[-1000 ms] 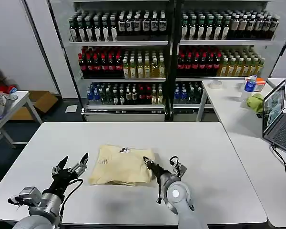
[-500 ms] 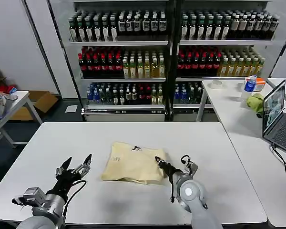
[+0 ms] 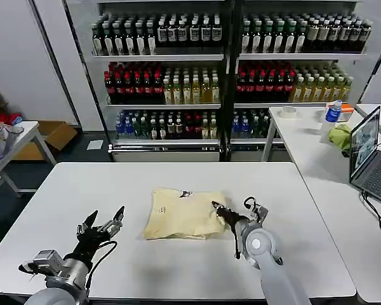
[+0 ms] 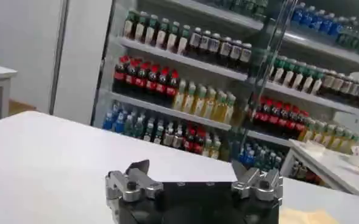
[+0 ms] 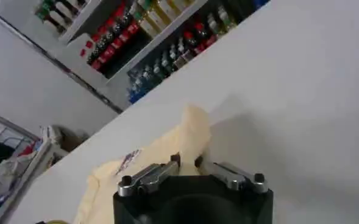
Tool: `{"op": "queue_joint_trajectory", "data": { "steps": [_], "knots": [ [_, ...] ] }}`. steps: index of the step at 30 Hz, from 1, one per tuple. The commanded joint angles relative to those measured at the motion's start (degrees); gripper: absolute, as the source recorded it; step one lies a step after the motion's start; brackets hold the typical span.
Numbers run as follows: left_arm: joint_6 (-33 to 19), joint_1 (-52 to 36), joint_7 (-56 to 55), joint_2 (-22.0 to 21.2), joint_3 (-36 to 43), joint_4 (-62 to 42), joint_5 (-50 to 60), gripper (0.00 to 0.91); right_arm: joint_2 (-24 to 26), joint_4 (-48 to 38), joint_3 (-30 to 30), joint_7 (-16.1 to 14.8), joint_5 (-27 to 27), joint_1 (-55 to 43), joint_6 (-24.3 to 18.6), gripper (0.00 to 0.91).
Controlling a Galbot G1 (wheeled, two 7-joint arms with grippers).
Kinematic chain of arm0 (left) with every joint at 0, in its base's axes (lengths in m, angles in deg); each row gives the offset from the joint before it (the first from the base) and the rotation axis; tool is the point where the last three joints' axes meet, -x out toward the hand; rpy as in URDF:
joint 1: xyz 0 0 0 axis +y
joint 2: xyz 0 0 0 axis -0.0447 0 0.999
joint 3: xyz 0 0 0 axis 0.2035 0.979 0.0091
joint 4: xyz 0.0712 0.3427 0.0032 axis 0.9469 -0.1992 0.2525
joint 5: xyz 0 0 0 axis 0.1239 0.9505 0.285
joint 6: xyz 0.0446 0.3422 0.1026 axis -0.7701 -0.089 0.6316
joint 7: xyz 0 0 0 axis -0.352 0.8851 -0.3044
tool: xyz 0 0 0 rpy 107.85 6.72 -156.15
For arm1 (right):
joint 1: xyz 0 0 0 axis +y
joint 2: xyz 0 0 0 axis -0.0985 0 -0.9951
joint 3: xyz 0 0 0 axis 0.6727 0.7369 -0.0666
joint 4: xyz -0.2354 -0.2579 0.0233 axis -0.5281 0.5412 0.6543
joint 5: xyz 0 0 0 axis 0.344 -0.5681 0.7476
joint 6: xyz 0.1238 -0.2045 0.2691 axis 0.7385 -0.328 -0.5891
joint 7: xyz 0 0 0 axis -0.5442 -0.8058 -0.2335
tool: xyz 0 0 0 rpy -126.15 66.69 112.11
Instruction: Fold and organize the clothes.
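right gripper (image 3: 214,206) pinching folded t-shirt (image 3: 178,213); left gripper (image 3: 105,222) spread

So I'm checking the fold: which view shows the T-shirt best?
The head view: the whole folded T-shirt lies on the table, the right gripper at its edge. The right wrist view shows one bunched part; the left wrist view, a corner.

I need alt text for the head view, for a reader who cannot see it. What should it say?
A folded cream T-shirt lies on a white table, and the right hand pinches its right edge. The left hand hovers open to the shirt's left, apart from it. Shelves of bottles stand behind the table.
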Motion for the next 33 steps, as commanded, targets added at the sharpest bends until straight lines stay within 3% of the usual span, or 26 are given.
{"op": "queue_joint_trajectory", "data": {
  "steps": [1,2,3,4,6,8,10,22,33],
  "knots": [
    [0.1,-0.2,0.0,0.0,0.1,-0.1,0.0,0.907,1.1,-0.8,0.8,-4.6,-13.3,-1.6,0.0,0.907],
    [0.1,-0.2,0.0,0.1,0.2,-0.1,-0.1,0.907,1.4,-0.1,1.3,-5.5,-15.7,-0.7,-2.0,0.907],
    [0.1,-0.2,0.0,0.1,0.2,0.0,-0.1,0.907,1.8,0.7,1.9,-6.2,-21.7,0.4,-5.7,0.907],
    [0.1,-0.1,0.0,0.1,0.2,0.0,-0.1,0.907,1.9,0.8,2.3,-6.5,-22.5,1.1,-8.8,0.907],
    [0.1,0.0,0.1,0.2,0.2,0.1,-0.1,0.907,2.8,2.9,3.3,-7.3,-34.0,4.5,-16.2,0.907],
    [-0.1,0.2,0.0,0.3,0.2,0.2,0.0,0.907,3.1,4.5,3.2,-6.7,-40.3,7.3,-20.4,0.907],
    [-0.1,0.4,0.0,0.4,0.2,0.5,0.0,0.907,3.7,7.0,2.1,-6.5,-44.7,10.1,-21.6,0.907],
    [0.3,1.1,0.4,0.7,0.9,2.0,0.4,0.907,5.4,23.6,-5.6,-4.4,-54.1,25.9,-23.1,0.907],
    [-0.5,2.0,1.1,1.4,1.4,2.8,3.4,0.907,4.7,35.0,-11.5,-5.5,-55.5,39.3,-22.6,0.907]
  ]
}}
